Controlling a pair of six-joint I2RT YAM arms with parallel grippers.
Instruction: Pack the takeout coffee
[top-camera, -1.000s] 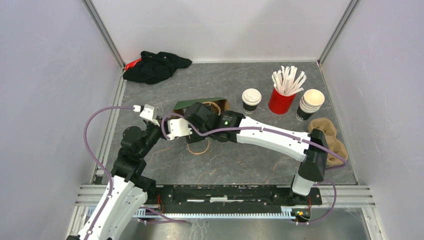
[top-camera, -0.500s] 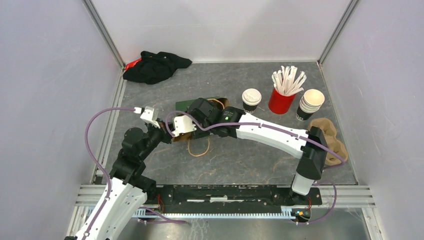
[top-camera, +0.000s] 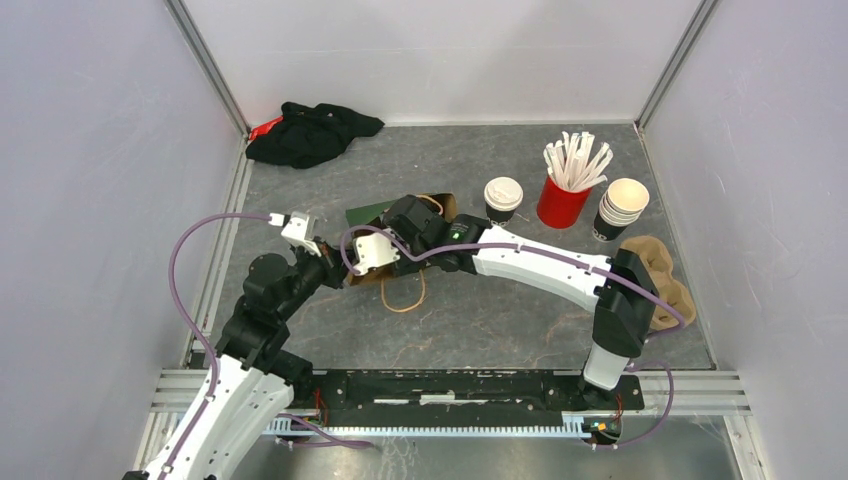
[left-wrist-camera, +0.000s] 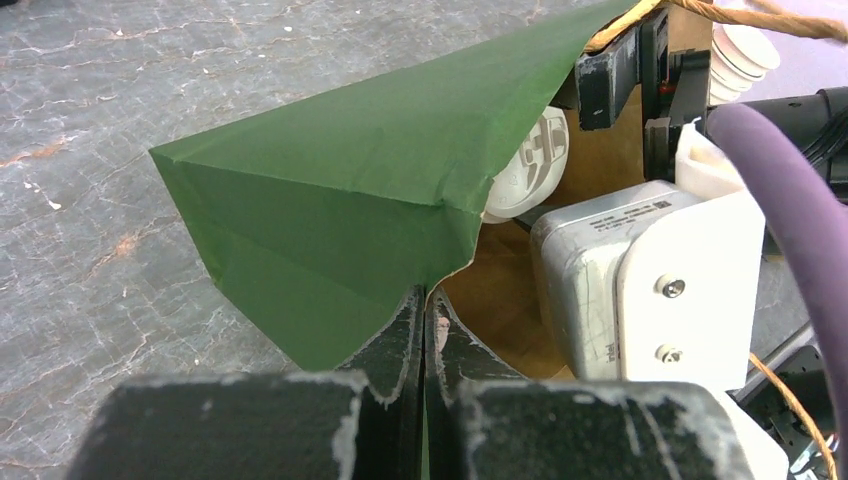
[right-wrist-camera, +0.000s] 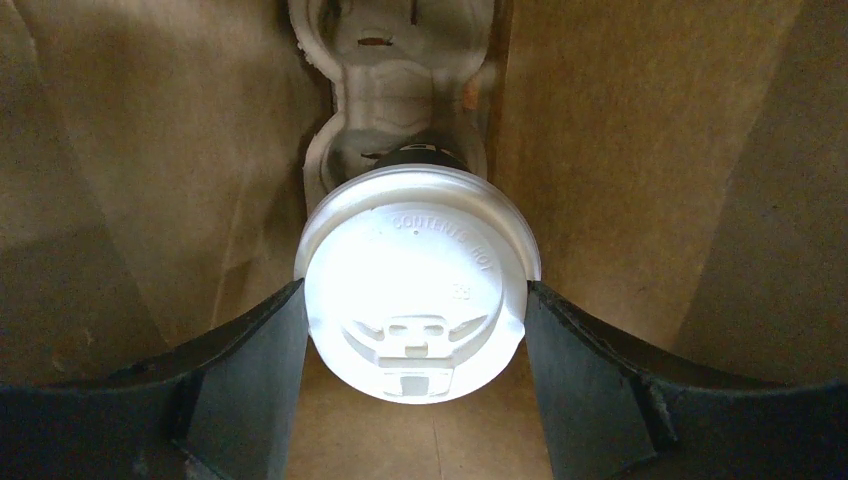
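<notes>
Inside green paper bag (left-wrist-camera: 340, 180), centre of right wrist view, lidded cup (right-wrist-camera: 415, 265) sat between right gripper (right-wrist-camera: 412, 300) fingers, clamped at lid rim. Pulp tray (right-wrist-camera: 390, 60) lay deeper in bag. Left gripper (left-wrist-camera: 422, 300) fingers pressed together, pinching bag edge. Second lidded cup (top-camera: 503, 198) stood outside bag, upper right of overhead view. Cup judged light, crushable, lid liable to pop; safer hold probably body below rim.

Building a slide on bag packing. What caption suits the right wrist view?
Right gripper holds a lidded coffee cup inside a paper bag, a moulded tray behind it.
</notes>
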